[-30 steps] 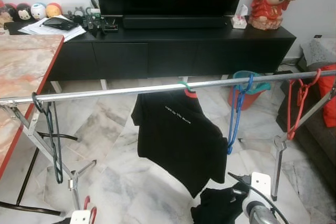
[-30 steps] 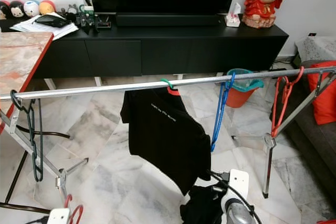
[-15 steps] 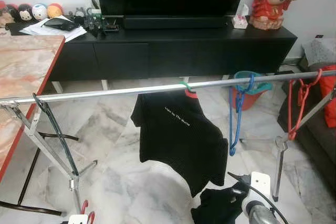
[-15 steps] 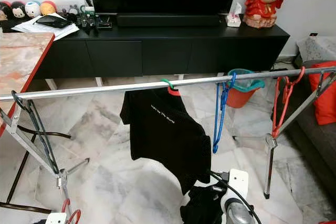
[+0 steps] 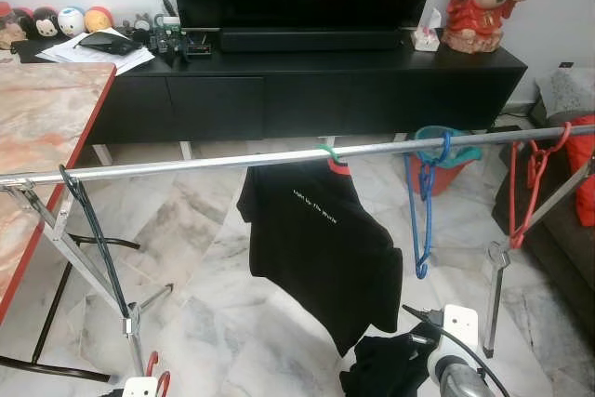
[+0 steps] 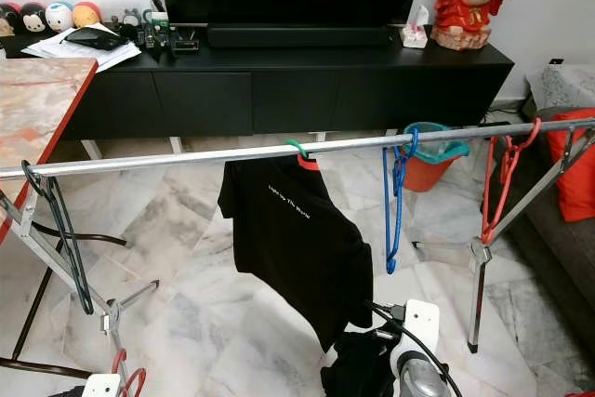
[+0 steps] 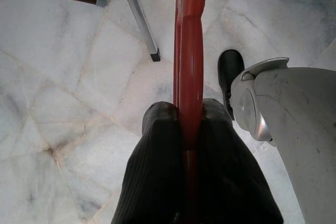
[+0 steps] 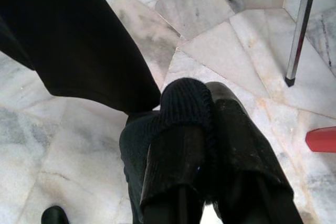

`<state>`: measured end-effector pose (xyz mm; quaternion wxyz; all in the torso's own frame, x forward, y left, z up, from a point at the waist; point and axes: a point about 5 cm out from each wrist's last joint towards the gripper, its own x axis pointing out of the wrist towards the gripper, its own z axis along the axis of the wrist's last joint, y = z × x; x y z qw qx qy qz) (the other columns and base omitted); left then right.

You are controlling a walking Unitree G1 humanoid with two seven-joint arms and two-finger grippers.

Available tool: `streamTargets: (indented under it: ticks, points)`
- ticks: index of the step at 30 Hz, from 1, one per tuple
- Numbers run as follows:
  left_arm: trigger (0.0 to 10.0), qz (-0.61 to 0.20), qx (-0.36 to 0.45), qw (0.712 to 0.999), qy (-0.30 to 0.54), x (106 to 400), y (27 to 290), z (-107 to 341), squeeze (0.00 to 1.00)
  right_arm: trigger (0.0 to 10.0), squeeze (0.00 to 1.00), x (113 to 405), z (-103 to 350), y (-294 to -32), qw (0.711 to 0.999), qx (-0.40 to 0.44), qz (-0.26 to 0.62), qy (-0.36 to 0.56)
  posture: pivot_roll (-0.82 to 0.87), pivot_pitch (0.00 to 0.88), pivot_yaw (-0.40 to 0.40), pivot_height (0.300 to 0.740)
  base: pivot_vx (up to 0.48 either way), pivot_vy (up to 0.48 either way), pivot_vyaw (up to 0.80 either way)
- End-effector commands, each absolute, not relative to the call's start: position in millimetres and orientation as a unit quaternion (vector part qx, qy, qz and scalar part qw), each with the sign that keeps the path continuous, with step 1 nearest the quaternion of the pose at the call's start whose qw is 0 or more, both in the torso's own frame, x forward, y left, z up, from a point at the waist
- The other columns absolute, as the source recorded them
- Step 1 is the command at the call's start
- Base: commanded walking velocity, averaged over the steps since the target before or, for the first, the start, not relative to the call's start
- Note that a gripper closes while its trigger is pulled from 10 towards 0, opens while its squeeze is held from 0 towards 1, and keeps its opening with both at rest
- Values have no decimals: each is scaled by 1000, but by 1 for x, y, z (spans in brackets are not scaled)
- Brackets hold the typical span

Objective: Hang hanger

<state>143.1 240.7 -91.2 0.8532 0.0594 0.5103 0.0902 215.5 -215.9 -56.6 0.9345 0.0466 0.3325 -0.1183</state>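
Left wrist view is showing the red hanger [image 7: 190,77] clamped between the left gripper [image 7: 185,129] fingers, low over the marble floor. The right gripper [image 8: 202,129] is pinching black cloth [image 8: 157,145]. On the rail [image 5: 279,157], the dark hanger [image 5: 93,239] and blue hanger [image 5: 423,220] are swinging since a second ago; the rack is standing still, hanging not yet begun.

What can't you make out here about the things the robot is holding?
- Red hanger: in the left wrist view the left gripper covers its lower part; the left eye view's bottom edge cuts it off.
- Black garment: bunched in the right gripper, what kind of clothing is unclear.
- Print on the hung black T-shirt: too small to read.
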Motion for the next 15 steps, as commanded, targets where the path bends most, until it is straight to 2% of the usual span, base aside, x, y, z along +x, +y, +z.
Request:
streamTargets:
  ticks: [1,10,15]
  points:
    - [10000,89,59,849,517,141,238,-93,0,10000,0,222,-52,-217,940,46,-118,318,-20,0,-52,740,0,0,0]
    - [10000,86,59,851,515,142,237,-93,0,10000,0,222,-52,-216,940,47,-119,318,-22,0,-49,740,0,0,0]
    - [10000,87,59,851,515,142,238,-93,0,10000,0,222,-52,-214,940,47,-117,317,-17,0,-51,740,-244,0,0]
